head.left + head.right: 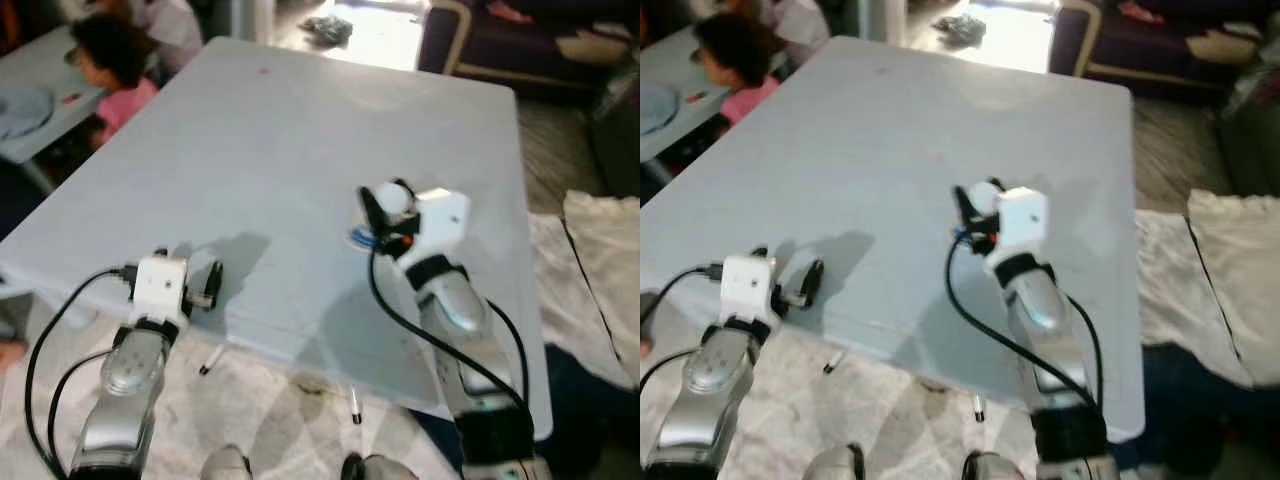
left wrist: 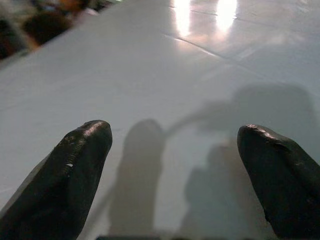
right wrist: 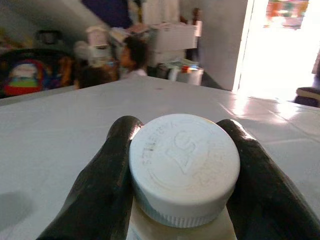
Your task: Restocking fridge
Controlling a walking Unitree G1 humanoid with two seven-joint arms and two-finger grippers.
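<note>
A broad pale desk [image 1: 300, 170] with a glossy top spans the scene. Beyond its far left corner a person in a pink top [image 1: 115, 70] sits beside another pale table [image 1: 40, 85]. Past the far right corner stands a dark sofa [image 1: 520, 45]. Off the right edge, a white cloth [image 1: 600, 270] lies on the floor.

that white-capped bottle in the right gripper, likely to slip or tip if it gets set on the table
Probably stiff: the right gripper pinches the bottle just below its ribbed white cap, which should resist slipping. The cap looks wide, so a squat bottle may stand steadily on the flat table. Laid on its side, its round shape would likely roll.
</note>
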